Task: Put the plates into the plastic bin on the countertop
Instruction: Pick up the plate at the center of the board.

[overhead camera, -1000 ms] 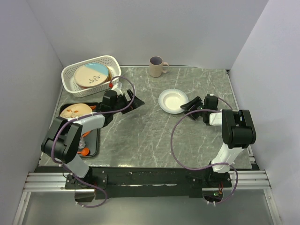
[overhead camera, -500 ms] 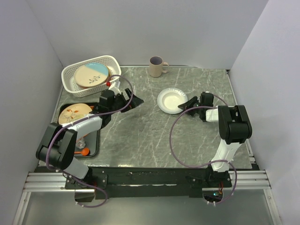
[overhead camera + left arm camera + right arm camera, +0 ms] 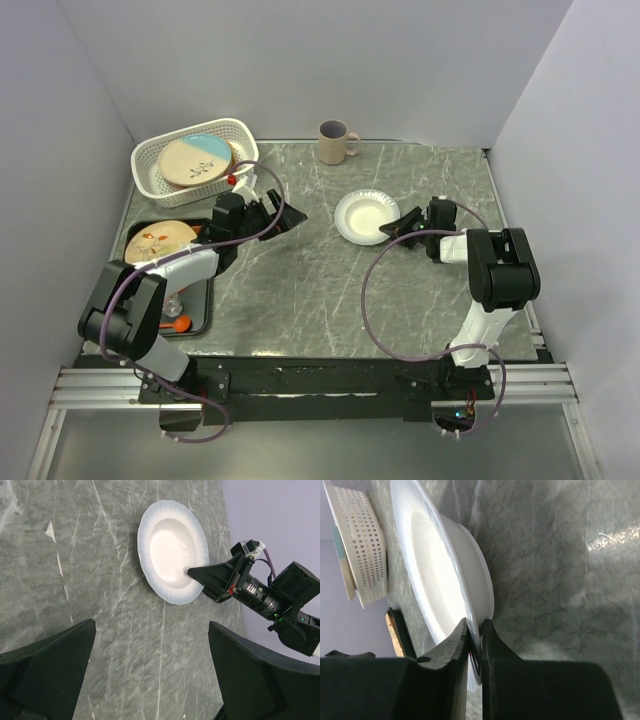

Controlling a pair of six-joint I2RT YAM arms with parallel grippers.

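A pale white-blue plate lies on the grey-green countertop; it also shows in the left wrist view and the right wrist view. My right gripper is shut on its right rim, one finger above and one below. The white perforated bin at the back left holds a half-beige, half-blue plate with a twig on other plates. A tan-orange plate lies on the black tray. My left gripper is open and empty over the counter, left of the white plate.
A beige mug stands at the back centre. A flat black tray at the left holds the tan-orange plate and small orange items. White walls close in the back and both sides.
My right gripper has moved left onto the white plate's rim and shut on it; the plate has shifted slightly left. My left gripper has risen a little.
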